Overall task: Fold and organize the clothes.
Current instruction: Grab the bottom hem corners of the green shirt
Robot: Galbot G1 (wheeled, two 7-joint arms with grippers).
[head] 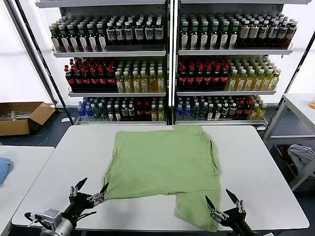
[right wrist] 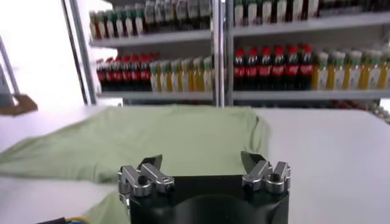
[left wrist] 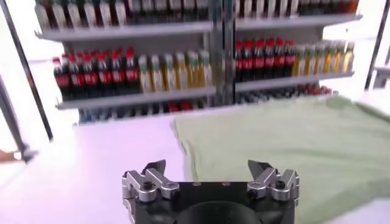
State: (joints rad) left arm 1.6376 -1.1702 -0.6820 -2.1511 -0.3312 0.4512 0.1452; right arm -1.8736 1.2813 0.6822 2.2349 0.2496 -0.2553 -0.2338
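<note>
Head view showed the shirt spread plain side up at frame centre on the table. We found the left gripper and right gripper spread wide, empty, at lower frame. Risk: a shallow pinch could slip and bunch the hem.

A shop: shelves stocked with bottled drinks.

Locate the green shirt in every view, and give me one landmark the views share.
Head view: the green shirt lies spread flat mid-table, between the open left gripper and open right gripper.
Left wrist view: it lies on the table beyond the fingers, toward the shelves.
Right wrist view: it spreads ahead of the fingers.
Shared landmark: the bottle shelves behind the table.
</note>
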